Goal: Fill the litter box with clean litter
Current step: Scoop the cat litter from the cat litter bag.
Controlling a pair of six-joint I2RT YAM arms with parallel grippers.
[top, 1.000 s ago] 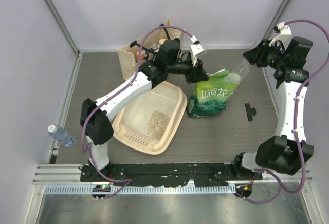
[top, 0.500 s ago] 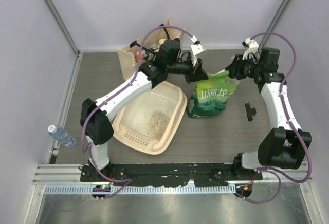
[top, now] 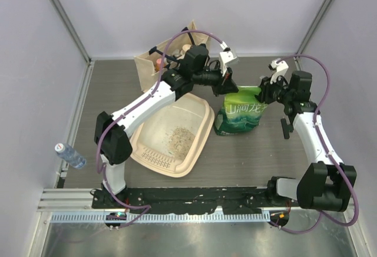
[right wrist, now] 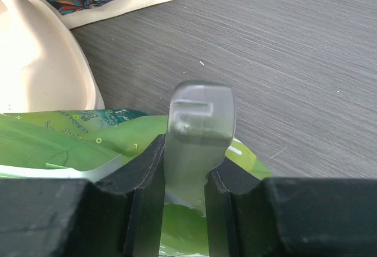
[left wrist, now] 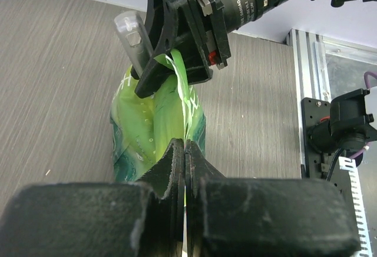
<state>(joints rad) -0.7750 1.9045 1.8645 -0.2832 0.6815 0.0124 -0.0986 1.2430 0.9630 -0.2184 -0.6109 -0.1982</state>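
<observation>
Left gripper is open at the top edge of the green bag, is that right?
Not quite. The left gripper is shut, not open, pinching the top edge of the green bag. The left wrist view shows its fingers pressed together on the bag.

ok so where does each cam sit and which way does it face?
Top external: fixed above, behind the bases, looking down; both arms show, left hand and right hand at the green bag by the litter box.
Left wrist: looks along its fingers, shut on the bag's edge; right hand opposite.
Right wrist: looks past fingers clamping a clear plastic piece, down at the bag.
Shared: all see the bag.
</observation>
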